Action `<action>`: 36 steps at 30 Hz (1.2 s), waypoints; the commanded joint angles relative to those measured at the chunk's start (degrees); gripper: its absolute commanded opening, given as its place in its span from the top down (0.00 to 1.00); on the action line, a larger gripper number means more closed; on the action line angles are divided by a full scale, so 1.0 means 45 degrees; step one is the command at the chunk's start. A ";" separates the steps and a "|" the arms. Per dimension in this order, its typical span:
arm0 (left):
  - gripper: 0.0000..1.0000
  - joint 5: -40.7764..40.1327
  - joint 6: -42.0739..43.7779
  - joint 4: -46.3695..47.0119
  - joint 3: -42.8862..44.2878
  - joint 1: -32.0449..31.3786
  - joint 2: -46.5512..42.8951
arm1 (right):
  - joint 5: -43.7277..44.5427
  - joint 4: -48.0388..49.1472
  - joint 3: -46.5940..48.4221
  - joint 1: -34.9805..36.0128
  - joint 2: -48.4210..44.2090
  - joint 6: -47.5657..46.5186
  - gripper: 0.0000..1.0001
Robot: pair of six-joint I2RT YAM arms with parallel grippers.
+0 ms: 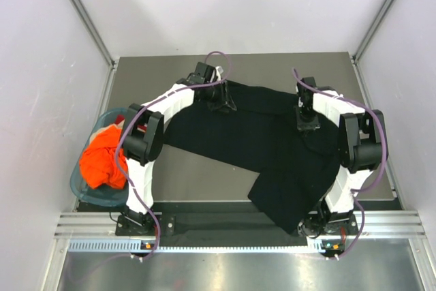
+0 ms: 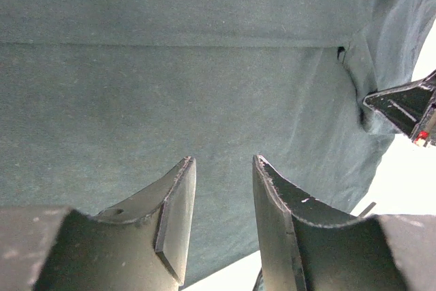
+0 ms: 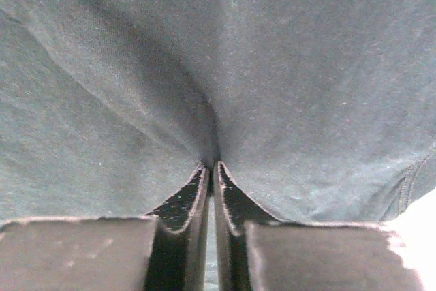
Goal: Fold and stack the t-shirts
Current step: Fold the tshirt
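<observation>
A large black t-shirt (image 1: 259,134) lies spread across the table, one end trailing over the near edge by the right arm's base. My left gripper (image 1: 221,105) stands at the shirt's far left corner. In its wrist view it (image 2: 223,161) is open just above the dark cloth (image 2: 204,86), with nothing between the fingers. My right gripper (image 1: 306,125) is down on the shirt's far right part. In its wrist view it (image 3: 211,165) is shut on a pinched ridge of the black cloth (image 3: 286,80). An orange t-shirt (image 1: 102,158) lies bunched in the basket.
The teal plastic basket (image 1: 79,185) sits at the table's left edge, beside the left arm. Bare grey table (image 1: 197,175) shows in front of the shirt. White walls with metal posts close in the back and both sides.
</observation>
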 commanded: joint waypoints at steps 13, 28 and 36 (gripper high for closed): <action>0.57 0.0349 0.0012 0.0262 0.0219 0.0168 -0.0620 | -0.2620 -0.3647 0.3436 0.0042 -0.0499 0.1923 1.00; 0.57 0.0876 0.0246 0.0223 0.0200 0.1027 -0.0326 | -0.3504 -0.4526 0.3006 -0.0134 -0.0850 0.2941 1.00; 0.57 0.1188 0.0169 0.0242 0.0765 0.1535 0.0083 | -0.4360 -0.4216 0.2362 -0.0231 -0.0890 0.3195 0.81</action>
